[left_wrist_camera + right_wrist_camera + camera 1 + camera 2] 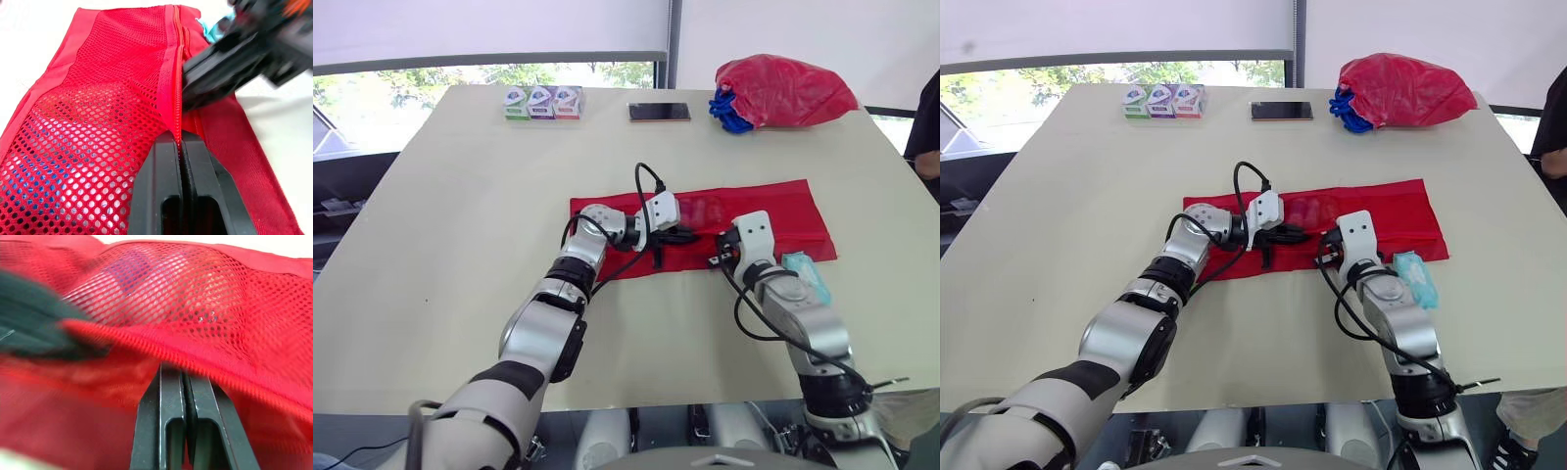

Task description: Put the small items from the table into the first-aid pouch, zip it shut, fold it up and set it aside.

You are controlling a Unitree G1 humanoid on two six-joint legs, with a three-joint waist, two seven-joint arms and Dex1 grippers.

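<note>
The red first-aid pouch lies flat across the middle of the table, mesh side up. Blue contents and purple and orange shapes show through the mesh. My left gripper reaches in from the left and is shut on the zipper line along the pouch's middle. My right gripper sits just to its right, shut on the same red zipper edge. The two grippers nearly touch. A teal packet lies on the table beside my right wrist.
Three small boxes stand at the table's far edge, with a phone to their right. A red bag with something blue under it sits at the far right. A person stands at the right edge.
</note>
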